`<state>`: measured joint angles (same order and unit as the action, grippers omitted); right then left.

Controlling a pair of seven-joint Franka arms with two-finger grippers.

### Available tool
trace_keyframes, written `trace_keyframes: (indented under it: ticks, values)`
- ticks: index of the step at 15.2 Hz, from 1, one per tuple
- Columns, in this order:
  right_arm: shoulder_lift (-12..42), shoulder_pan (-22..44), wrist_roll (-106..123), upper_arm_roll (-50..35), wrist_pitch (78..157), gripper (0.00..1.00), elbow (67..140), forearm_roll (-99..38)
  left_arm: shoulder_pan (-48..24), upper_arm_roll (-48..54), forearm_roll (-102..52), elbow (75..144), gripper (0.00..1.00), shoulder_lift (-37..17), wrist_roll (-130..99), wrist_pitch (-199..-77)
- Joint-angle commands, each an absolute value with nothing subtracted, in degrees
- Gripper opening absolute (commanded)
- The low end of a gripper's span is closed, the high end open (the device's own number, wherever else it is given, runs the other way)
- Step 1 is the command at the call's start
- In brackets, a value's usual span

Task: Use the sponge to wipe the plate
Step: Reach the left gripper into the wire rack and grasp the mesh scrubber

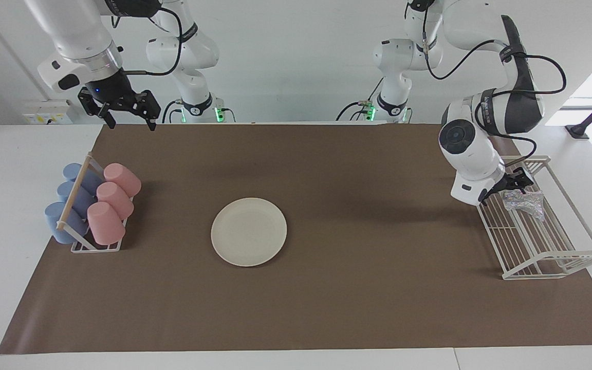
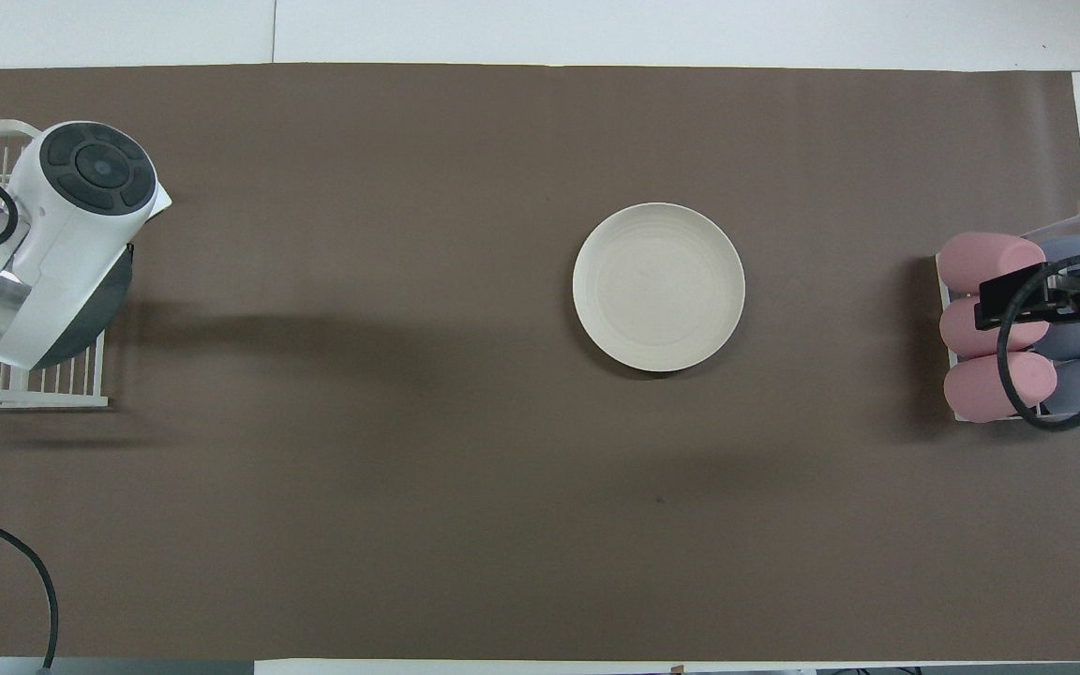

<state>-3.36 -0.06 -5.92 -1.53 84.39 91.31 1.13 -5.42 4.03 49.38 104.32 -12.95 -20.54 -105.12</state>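
- Presently, plate [image 1: 248,232]: cream-white, round, flat on the brown mat [image 1: 327,308] near the middle of the bench [image 1: 8,154], bare, nothing touching it.
- Sponge [image 1: 524,202]: silvery, crinkled pad lying inside the white wire rack [image 1: 548,257] at the left arm's end of the bench; hidden under the arm in the overhead view.
- Left gripper [image 1: 518,184]: lowered into the wire rack, its tips at the sponge's 10 o'clock edge in the facing view; the fingers are spread apart; whether they have hold of the sponge cannot be told.
- Right gripper [image 1: 127,114]: raised above the cup rack, at 12 o'clock from it in the facing view; fingers spread apart, holding nothing.
- Cup rack: at the right arm's end of the bench, holding three pink cups [image 1: 113,198] and three blue cups [image 1: 67,203] lying on their sides.
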Motion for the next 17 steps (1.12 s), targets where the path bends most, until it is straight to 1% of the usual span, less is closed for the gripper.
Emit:
trace_keyframes:
  ticks: [1, 2, 3, 5, 6, 7, 9, 10, 14, 17]
  values:
    - [-3.52, 0.0, -7.21, -1.67, 85.25, 1.0, 91.32, 1.05, -5.19, 3.78, 53.34, 105.29, 1.0, -13.53, -21.79, -106.0]
    - [-3.52, 0.0, -7.99, -1.76, 85.25, 1.0, 91.32, 0.97, -5.19, 3.69, 53.35, 105.12, 1.0, -13.62, -21.97, -106.0]
    - [-3.52, 0.09, -9.22, -1.76, 85.25, 1.0, 91.32, 0.79, -5.19, 3.6, 53.35, 105.12, 0.96, -13.62, -21.97, -106.08]
    - [-3.6, 0.44, -11.68, -1.67, 85.25, 1.0, 91.32, 0.62, -5.1, 3.6, 53.35, 105.12, 0.81, -13.62, -22.15, -106.17]
    - [-3.52, 1.14, -12.39, -1.67, 85.25, 1.0, 91.32, 0.62, -4.58, 3.6, 53.35, 105.2, 0.71, -13.71, -22.58, -106.26]
    - [-3.52, 1.14, -13.09, -1.67, 85.25, 1.0, 91.32, 0.62, -4.4, 3.6, 53.35, 105.21, 0.56, -13.71, -22.85, -106.35]
    - [-3.52, 1.23, -13.71, -1.67, 85.25, 1.0, 91.32, 0.62, -4.31, 3.6, 53.35, 105.03, 0.15, -13.71, -22.85, -106.26]
    - [-3.52, 1.14, -13.71, -1.67, 85.25, 1.0, 91.32, 0.62, -4.31, 3.6, 53.35, 104.86, 0.0, -13.71, -22.76, -106.17]
    - [-3.52, 1.23, -13.8, -1.67, 85.25, 1.0, 91.23, 0.62, -4.48, 3.69, 53.35, 104.15, 0.0, -13.89, -22.59, -106.0]
    - [-3.52, 1.14, -13.89, -1.67, 85.34, 1.0, 91.23, 0.62, -4.48, 3.78, 52.56, 102.23, 0.0, -14.06, -22.06, -105.91]
